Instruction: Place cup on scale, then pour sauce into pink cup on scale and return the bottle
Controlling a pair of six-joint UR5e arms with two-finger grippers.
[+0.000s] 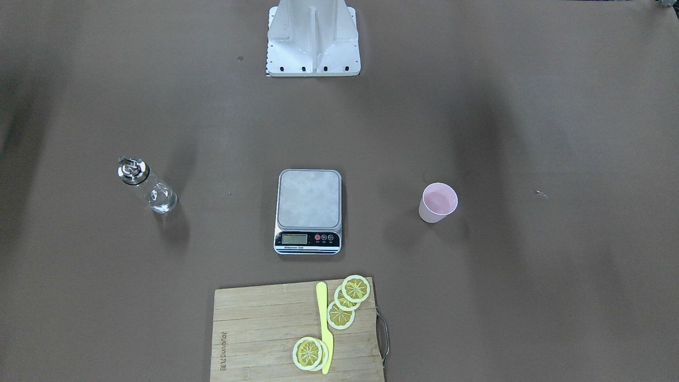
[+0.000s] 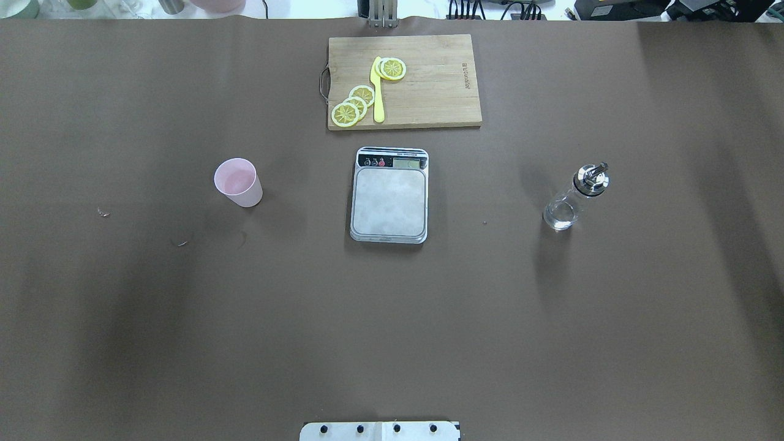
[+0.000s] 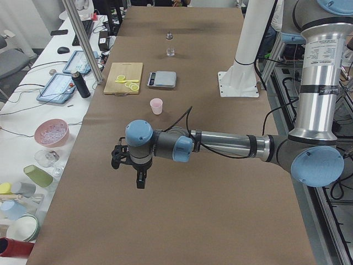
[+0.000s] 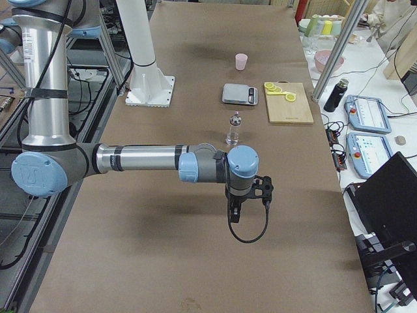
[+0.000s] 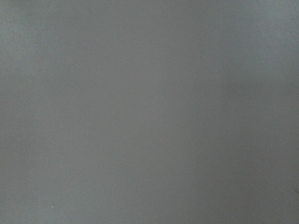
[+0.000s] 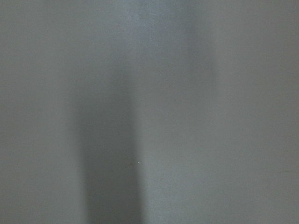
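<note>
Overhead exterior: cup [image 2: 237, 182] upright, well left of scale [image 2: 389, 196]; bottle [image 2: 574, 197] well right of it. Left gripper [image 3: 140, 179] and right gripper [image 4: 233, 212]: I cannot tell whether either is parted or closed. I would grasp the cup mid-wall and set it centred on the platform.

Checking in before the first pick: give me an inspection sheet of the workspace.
Surface: brown table, a few small specks.
Job's things: cup upright, on robot's left of scale; scale platform bare; bottle upright, on robot's right.
Clutter: cutting board with lemon slices and yellow knife.
Grippers: left gripper and right gripper above bare table; open or shut, cannot tell.
Cables: looped cable at right wrist.
Surroundings: tablets, pink bowl on side bench.
</note>
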